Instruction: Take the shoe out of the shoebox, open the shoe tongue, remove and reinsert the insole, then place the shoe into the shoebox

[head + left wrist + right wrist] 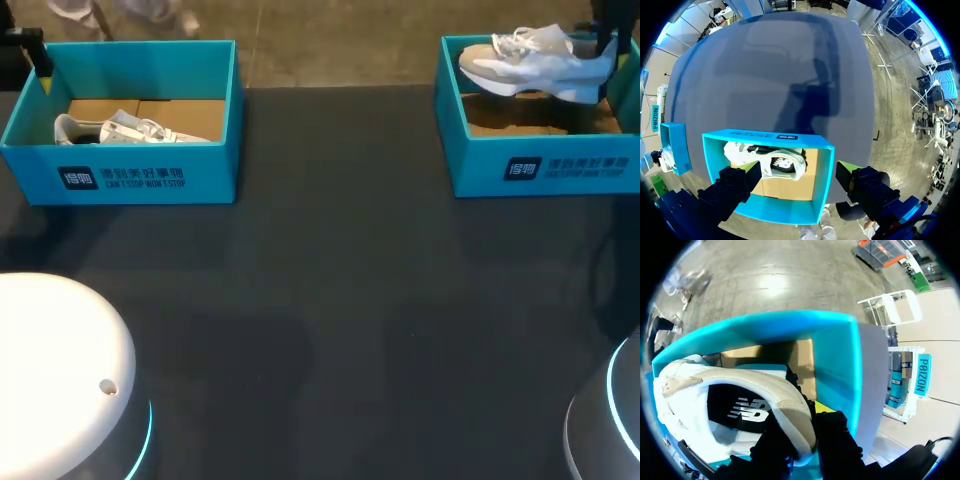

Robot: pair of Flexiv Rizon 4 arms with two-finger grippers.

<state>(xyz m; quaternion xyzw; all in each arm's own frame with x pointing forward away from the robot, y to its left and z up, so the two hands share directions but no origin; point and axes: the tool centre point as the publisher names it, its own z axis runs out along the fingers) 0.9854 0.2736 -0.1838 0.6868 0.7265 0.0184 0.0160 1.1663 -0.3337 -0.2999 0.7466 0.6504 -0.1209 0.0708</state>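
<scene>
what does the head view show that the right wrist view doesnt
Only the head view: the left box with the left shoe lying inside it.
Only the right wrist view: the right gripper up close, shut on the rim of the right shoe's opening, and the shoe's dark inside.
Both: the right box and the white right shoe lifted over it.

Your left gripper (799, 170) hangs above the table's (320, 300) far left corner, pointing down, fingers spread wide apart. Your right gripper (807, 432) is raised at the far right corner, fingers clamped on the shoe's (690, 385) heel.
</scene>
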